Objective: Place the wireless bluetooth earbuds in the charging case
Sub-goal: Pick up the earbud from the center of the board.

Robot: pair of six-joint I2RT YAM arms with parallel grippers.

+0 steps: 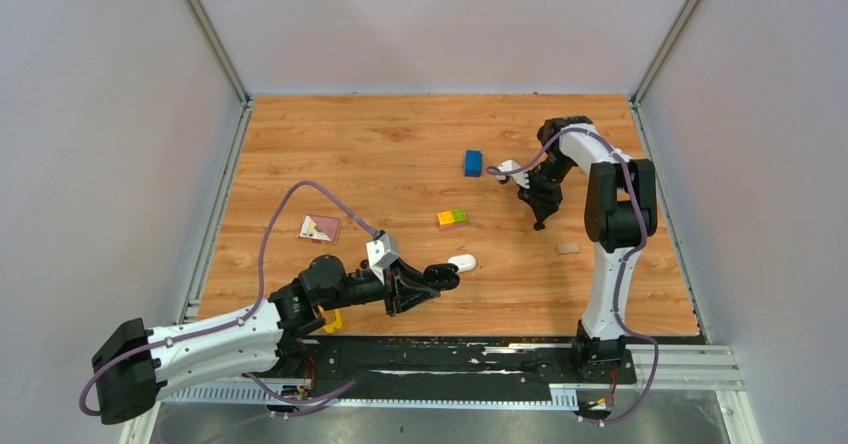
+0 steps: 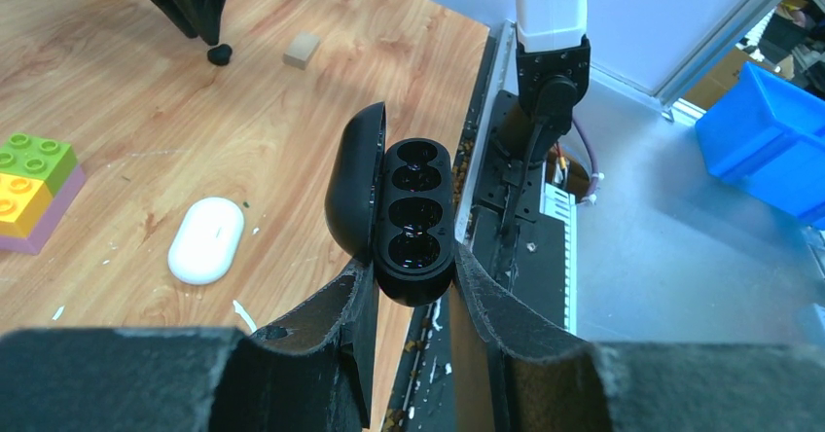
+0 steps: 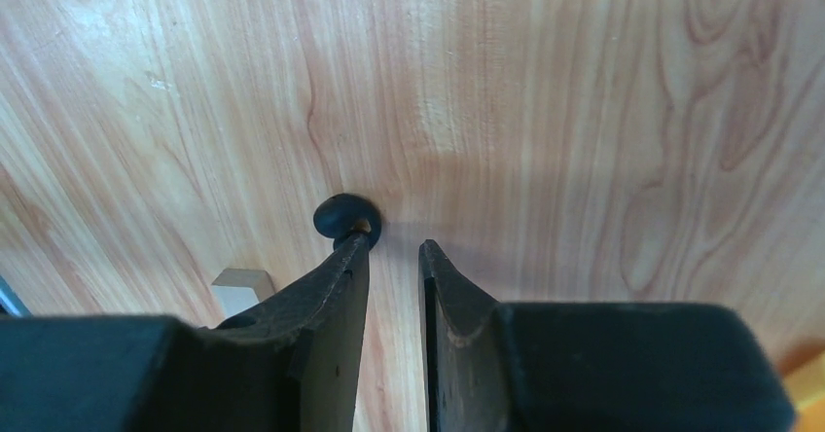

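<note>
- Where the left hand [image 2: 413, 278] reaches well above the near part of the table [image 1: 400, 134], it is clamped on the black charging case [image 2: 416, 208]. Its fingers [image 2: 496, 296] press the case's two sides.
- The case's lid stands hinged open to the left, and its dark wells face the wrist camera.
- A white oval pod [image 2: 206, 239] lies on the table just beyond and to the right of the case, apart from it.
- The right hand [image 3: 394, 247] points straight down at the table with only a narrow gap between its fingers, and nothing sits in that gap.
- One black earbud [image 3: 342, 213] lies on the table outside the gap, touching the tip of the left finger [image 3: 331, 286].
- A beige block [image 3: 243, 286] lies near it.
</note>
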